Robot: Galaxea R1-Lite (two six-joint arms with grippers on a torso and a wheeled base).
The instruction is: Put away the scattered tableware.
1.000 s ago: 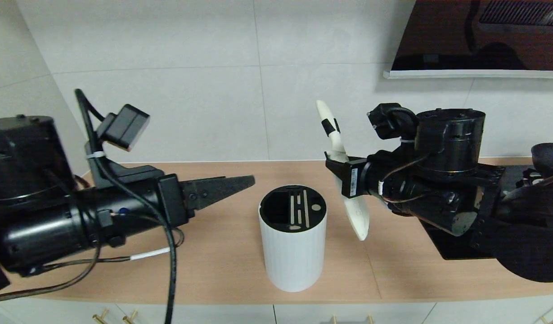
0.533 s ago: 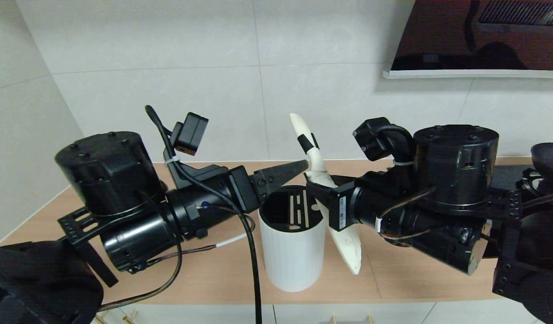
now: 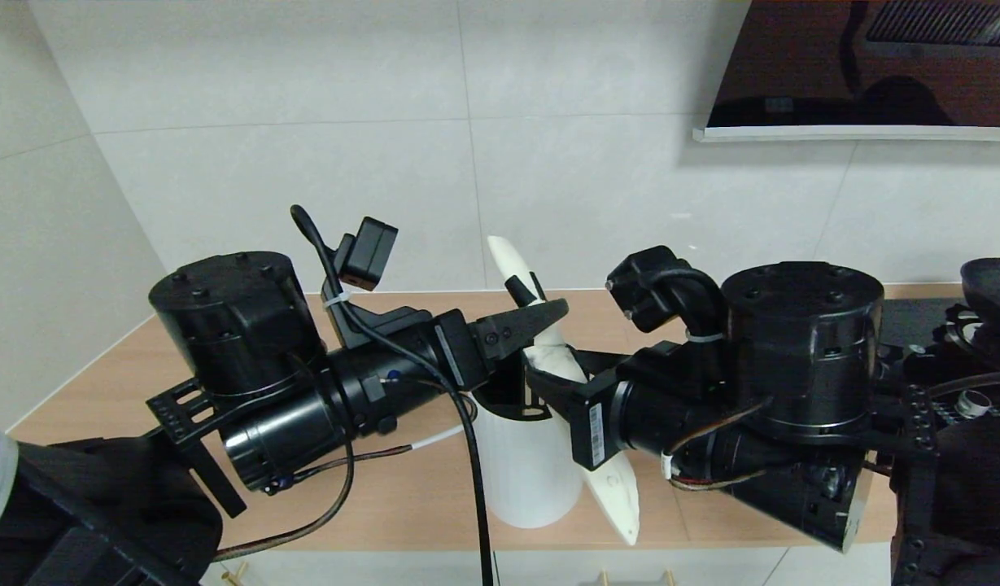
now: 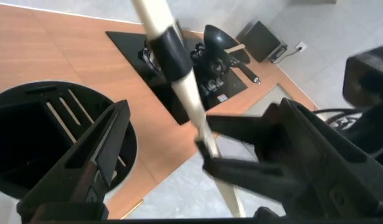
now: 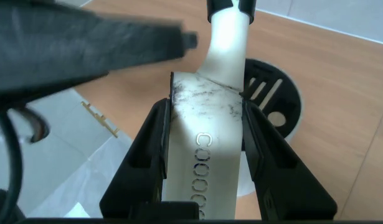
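My right gripper (image 3: 558,381) (image 5: 207,124) is shut on a white knife-like utensil (image 3: 612,487) (image 5: 210,168), held tilted with its black-banded handle (image 3: 506,259) pointing up. The utensil hangs at the right rim of a white cylindrical holder (image 3: 517,476) with a black slotted top (image 4: 29,143) (image 5: 273,93). My left gripper (image 3: 540,317) (image 4: 163,134) is open above the holder. The utensil's handle (image 4: 169,43) passes between its fingers; I cannot tell whether they touch it.
The holder stands on a wooden counter (image 3: 101,382) near its front edge, with a tiled wall behind. A black hob (image 4: 138,50) carrying dark utensils (image 4: 219,43) lies at the counter's right end. A range hood (image 3: 866,65) hangs above it.
Both arms have closed in over the holder. The right gripper carried the utensil left and lower to the holder's rim, and the left gripper swung right until its fingers straddle the handle.
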